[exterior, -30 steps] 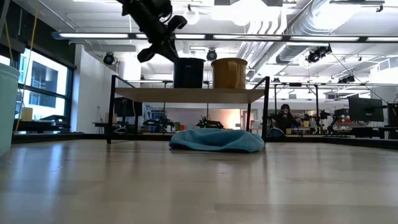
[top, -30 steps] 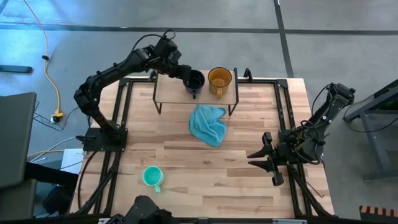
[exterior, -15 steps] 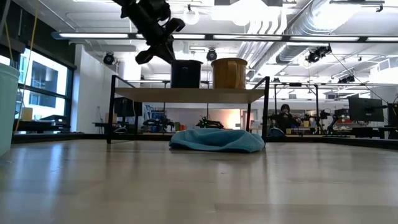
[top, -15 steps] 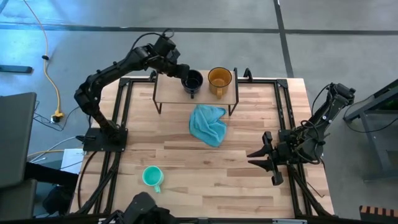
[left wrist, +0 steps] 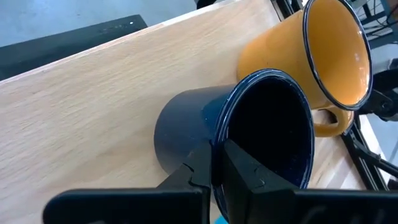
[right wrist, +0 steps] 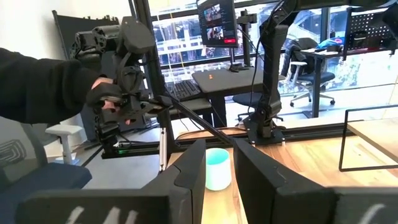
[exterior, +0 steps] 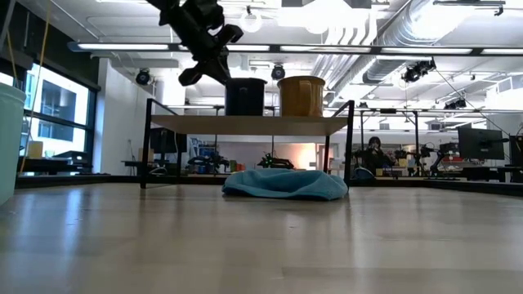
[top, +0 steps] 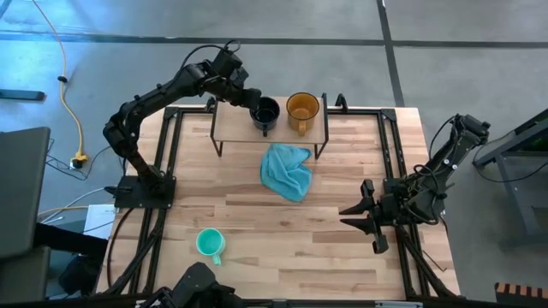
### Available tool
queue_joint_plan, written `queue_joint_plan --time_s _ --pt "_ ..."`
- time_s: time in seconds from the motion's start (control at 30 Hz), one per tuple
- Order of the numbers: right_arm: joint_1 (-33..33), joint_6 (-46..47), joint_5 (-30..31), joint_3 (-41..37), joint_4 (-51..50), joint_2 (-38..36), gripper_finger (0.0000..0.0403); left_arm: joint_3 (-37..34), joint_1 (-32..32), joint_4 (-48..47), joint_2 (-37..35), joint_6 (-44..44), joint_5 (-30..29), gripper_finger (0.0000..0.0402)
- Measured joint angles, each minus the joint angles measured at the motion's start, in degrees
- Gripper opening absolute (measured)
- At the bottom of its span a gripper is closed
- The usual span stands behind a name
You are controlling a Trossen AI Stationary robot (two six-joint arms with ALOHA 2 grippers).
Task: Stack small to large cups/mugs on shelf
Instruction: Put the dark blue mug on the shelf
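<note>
On the shelf (top: 231, 120) my left gripper (left wrist: 216, 169) is clamped on the navy mug's (top: 266, 111) rim, just beside the amber mug (top: 302, 108) — placing step; next I must release cleanly, then fetch the teal mug (top: 209, 244), well apart — right gripper (top: 360, 219) idle, part-open.

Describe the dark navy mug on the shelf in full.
The dark navy mug is glossy, enamel-looking, faintly speckled, with a dark inside. It stands upright on the light-wood shelf, right beside the amber mug. The left hand is shut on its rim, one finger inside, one outside. Its handle is not clearly visible.
</note>
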Motion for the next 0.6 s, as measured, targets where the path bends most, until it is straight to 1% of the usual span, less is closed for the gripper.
queue_joint_plan --time_s 0.43,0.6 --pt "-1.26 0.08 -1.44 0.0 -0.01 0.02 0.0073 -0.04 0.02 -0.28 0.13 0.39 1.15 0.0003" --pt "-1.24 0.69 -1.44 0.0 -0.01 0.01 0.0073 -0.13 1.12 -0.66 0.43 -0.24 3.34 0.0003"
